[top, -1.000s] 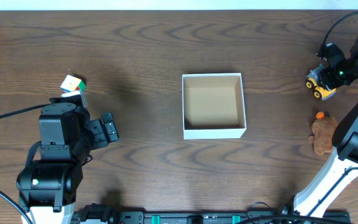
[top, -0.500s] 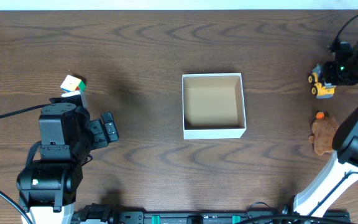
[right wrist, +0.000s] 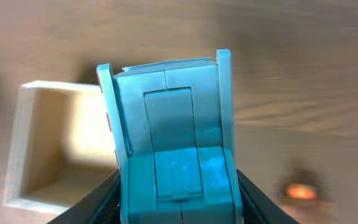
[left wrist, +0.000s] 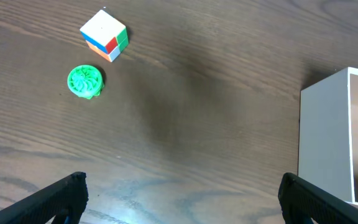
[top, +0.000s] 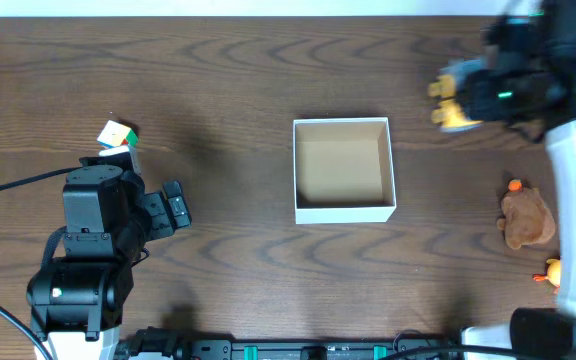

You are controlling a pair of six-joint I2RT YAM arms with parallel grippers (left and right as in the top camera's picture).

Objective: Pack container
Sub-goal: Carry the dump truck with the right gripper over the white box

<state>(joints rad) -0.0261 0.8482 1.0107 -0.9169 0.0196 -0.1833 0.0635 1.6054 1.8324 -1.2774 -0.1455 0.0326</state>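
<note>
Two arms work at a dark wood worktop (top: 228, 60), with the container (top: 343, 205) at its middle: a square, lidless box with thin white walls and a tan inside, and nothing in it.

The right arm (top: 568, 150) reaches up from the near right corner and is blurred in the overhead view. The right end effector (right wrist: 176, 193) is clenched on a toy truck (top: 451, 100). From above the truck shows yellow and grey. In the right wrist view its grey-blue body (right wrist: 169, 143) fills the space between the two dark fingers. The truck is beyond the container's far right corner and apart from the box. In the wrist view the container (right wrist: 17, 155) lies low on the left, past the truck.

The left arm (top: 93, 230) sits at the near left corner. The left end effector (left wrist: 182, 196) is released, with its fingers spread to the two lower corners of the left wrist view and nothing between them. Ahead of it on the bare wood lie a colour cube (left wrist: 104, 35) and, just beside that, a green round toy (left wrist: 84, 81). One white wall of the container (left wrist: 322, 137) shows at the right edge of that view, well apart from both.

On the right side of the worktop a brown plush toy (top: 526, 218) lies well apart from the container. Near it, at the arm's edge, is a small yellow and orange thing (top: 546, 272), too small to tell what it is
</note>
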